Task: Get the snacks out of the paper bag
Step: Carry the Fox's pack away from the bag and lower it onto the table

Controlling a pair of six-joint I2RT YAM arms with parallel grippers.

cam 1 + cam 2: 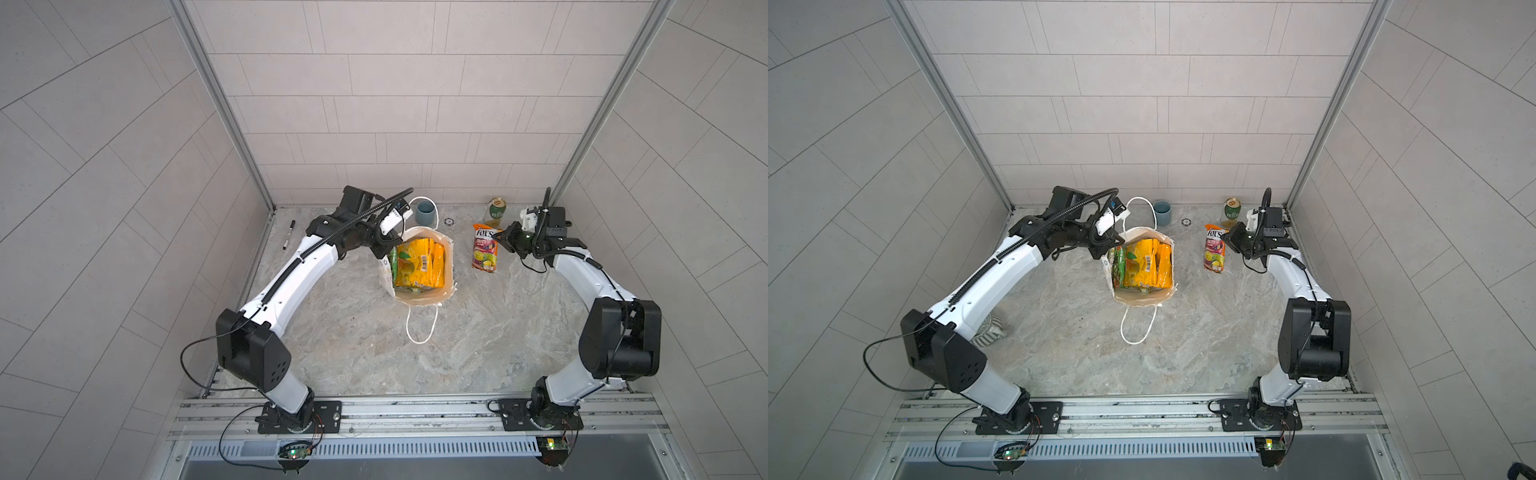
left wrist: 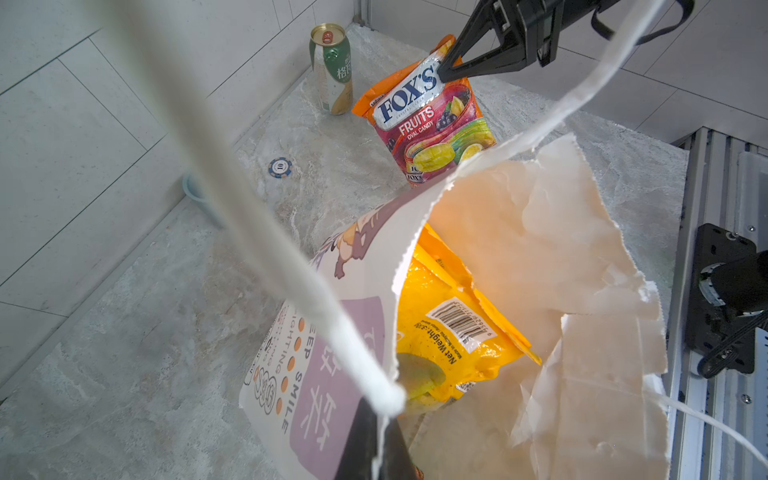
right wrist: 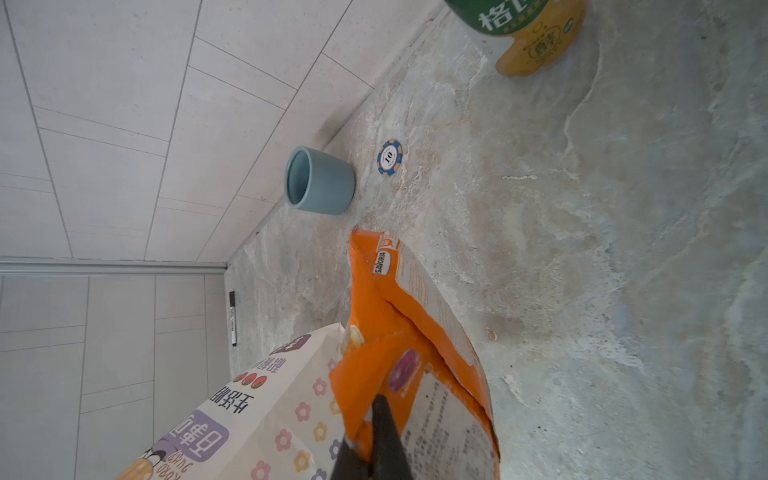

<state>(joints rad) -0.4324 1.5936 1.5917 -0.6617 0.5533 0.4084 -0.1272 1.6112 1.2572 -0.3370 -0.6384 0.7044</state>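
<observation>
With the rim of the paper bag clamped by the left gripper, the FOX'S packet, pinched at its top by the right gripper near the can, should be laid flat, clear of the bag

Surface: grey marbled stone tabletop.
Middle: tall white paper carrier bag stood upright.
Far edge: blue-grey round cup, blue-and-white poker chip, green-and-gold drink can.
Far left: black marker pen lay flat.

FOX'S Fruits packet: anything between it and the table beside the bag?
Nothing visible does. The FOX'S Fruits packet, pinched at its top by the right gripper, hangs over bare table; the paper bag and the can stand apart from it.
</observation>
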